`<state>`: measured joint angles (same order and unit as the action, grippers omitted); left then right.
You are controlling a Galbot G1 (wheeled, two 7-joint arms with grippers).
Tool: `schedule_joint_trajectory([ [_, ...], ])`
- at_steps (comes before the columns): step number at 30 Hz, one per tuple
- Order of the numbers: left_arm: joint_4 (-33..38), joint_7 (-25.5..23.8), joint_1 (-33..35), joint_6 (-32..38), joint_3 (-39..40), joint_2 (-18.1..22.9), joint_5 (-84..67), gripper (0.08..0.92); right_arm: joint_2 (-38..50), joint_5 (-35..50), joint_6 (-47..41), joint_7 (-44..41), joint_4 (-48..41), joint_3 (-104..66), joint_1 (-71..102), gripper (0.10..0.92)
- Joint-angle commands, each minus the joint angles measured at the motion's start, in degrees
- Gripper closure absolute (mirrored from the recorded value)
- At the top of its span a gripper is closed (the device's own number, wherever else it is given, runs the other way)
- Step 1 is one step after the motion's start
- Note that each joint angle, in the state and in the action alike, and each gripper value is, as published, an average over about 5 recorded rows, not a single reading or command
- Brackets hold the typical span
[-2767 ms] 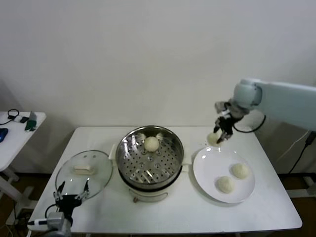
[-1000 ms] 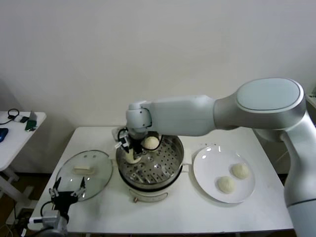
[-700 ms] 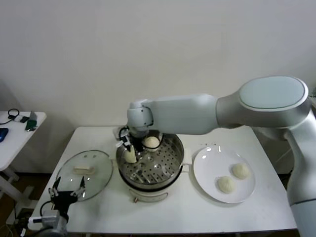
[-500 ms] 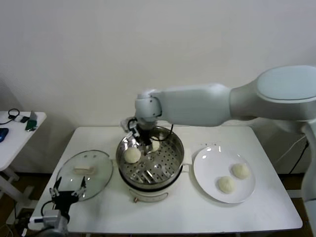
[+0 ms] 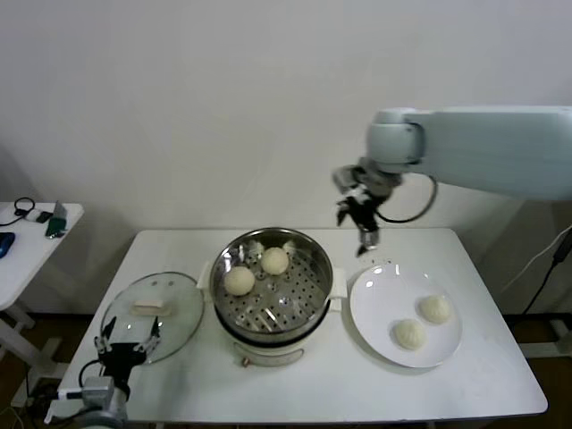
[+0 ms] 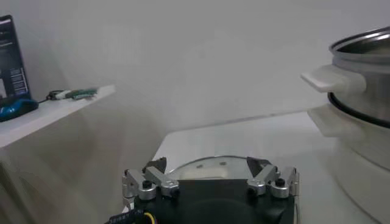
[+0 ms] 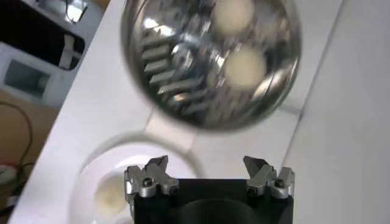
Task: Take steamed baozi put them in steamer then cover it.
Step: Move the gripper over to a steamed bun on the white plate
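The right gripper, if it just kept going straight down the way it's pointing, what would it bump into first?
Probably the white plate, at its far rim. The open right gripper hangs empty, pointing down just past that rim, so it might meet the table instead; depth is unclear.

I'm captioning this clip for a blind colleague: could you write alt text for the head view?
Two steamed baozi sit in the steamer at table centre; two more lie on a white plate beside it. The open right gripper hangs empty above the plate's far edge; the cover lies by the open left gripper.
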<state>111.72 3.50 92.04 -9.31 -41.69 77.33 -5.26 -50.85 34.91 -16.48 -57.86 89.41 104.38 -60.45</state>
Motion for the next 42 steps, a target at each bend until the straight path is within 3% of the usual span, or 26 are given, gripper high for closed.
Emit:
schedule_joint_trajectory([
  [1, 0.0, 0.0, 0.0, 0.0, 0.0, 0.0, 0.1, 0.177, 17.3, -7.9, 0.3, 0.6, 8.1, 7.3, 1.7, 0.203],
  [9, -0.1, 0.0, 0.2, 0.2, -0.3, 0.2, -0.1, 0.177, 20.8, -14.6, -2.3, 3.3, 6.6, -1.2, 17.0, 0.203],
  [19, -0.2, 0.0, 0.8, 0.3, -0.4, 0.9, 0.4, 0.177, 18.7, -19.8, -5.6, 7.2, 1.3, -13.9, 33.1, 0.203],
  [42, -0.1, 0.1, 1.2, 0.4, -0.5, 1.0, 1.1, 0.177, 15.6, -23.0, -6.9, 8.2, -5.0, -20.9, 42.6, 0.204],
])
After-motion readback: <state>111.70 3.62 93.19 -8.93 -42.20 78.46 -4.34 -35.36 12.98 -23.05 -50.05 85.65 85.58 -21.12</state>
